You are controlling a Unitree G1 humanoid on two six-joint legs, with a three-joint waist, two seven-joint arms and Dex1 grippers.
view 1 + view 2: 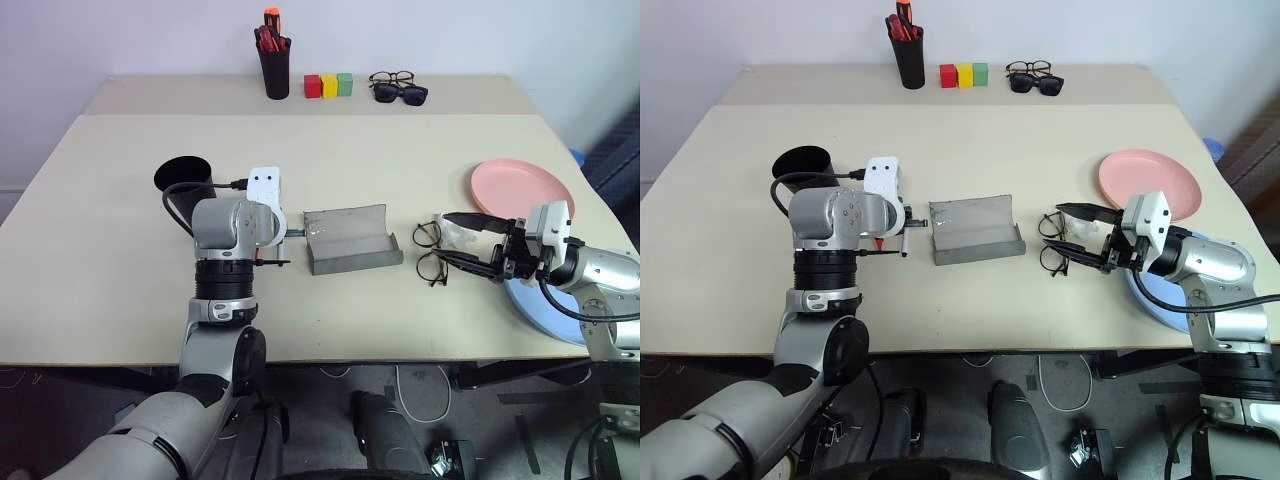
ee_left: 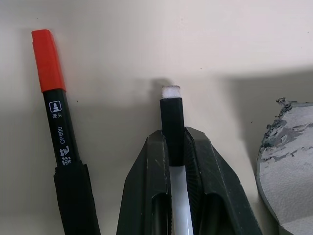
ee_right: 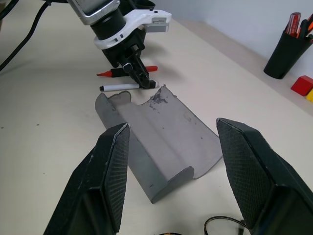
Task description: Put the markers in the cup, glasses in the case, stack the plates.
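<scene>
My left gripper (image 2: 172, 134) is shut on the white-bodied marker (image 2: 171, 122), whose black end sticks out past the fingertips, low over the table. The red-capped black marker (image 2: 56, 112) lies on the table just beside it. Both markers are left of the open grey case (image 1: 347, 238). The black cup (image 1: 183, 175) stands behind my left wrist. My right gripper (image 1: 442, 237) is open and level, its fingers spread in the air above the wire-rimmed glasses (image 1: 428, 250) on the table. The pink plate (image 1: 520, 188) sits behind it. The blue plate (image 1: 545, 310) lies partly under my right arm.
At the back of the table stand a black pen pot (image 1: 274, 70) with red and orange pens, three coloured blocks (image 1: 329, 85), and two more pairs of glasses (image 1: 398, 88). The table's front edge runs close below both arms.
</scene>
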